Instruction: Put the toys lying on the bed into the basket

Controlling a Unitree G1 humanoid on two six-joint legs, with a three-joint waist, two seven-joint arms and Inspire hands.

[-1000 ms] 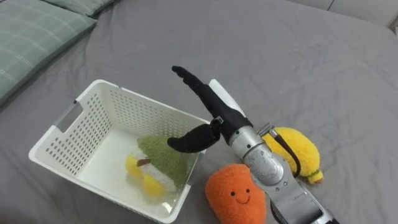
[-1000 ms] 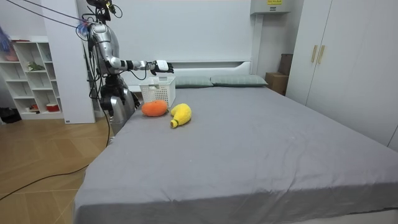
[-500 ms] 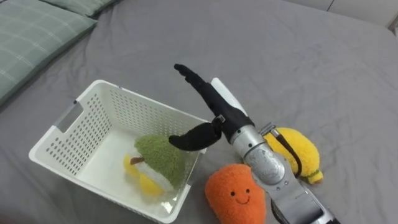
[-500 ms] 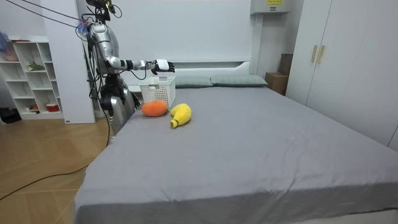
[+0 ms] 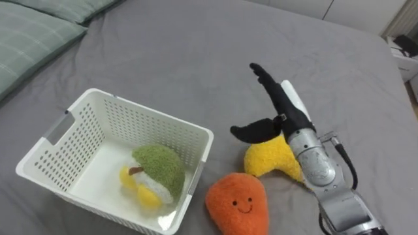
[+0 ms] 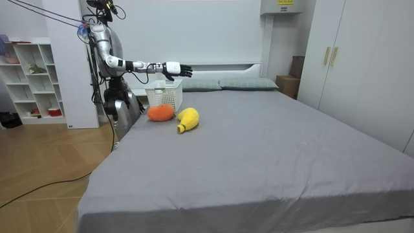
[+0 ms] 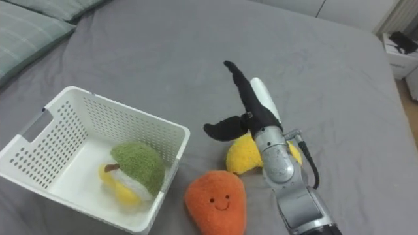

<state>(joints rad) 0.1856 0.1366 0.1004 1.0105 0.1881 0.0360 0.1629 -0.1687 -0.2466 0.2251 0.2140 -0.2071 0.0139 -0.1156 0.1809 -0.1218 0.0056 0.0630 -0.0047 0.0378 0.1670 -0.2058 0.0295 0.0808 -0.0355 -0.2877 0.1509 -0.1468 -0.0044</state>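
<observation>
— On the bed (image 5: 163,52), beside the white basket (image 5: 130,124), which toys are waiting?
— A yellow toy (image 5: 271,162) and an orange toy (image 5: 236,202), touching each other. A green toy (image 5: 160,171) already lies inside the basket.
— What is the right hand (image 5: 286,112) doing?
— It is moving fast, high above the bed, fingers straight, thumb out, holding nothing.
— How should it grab well?
— I think it should come down on the fat middle, close softly all round, then lift high over the basket wall.
</observation>
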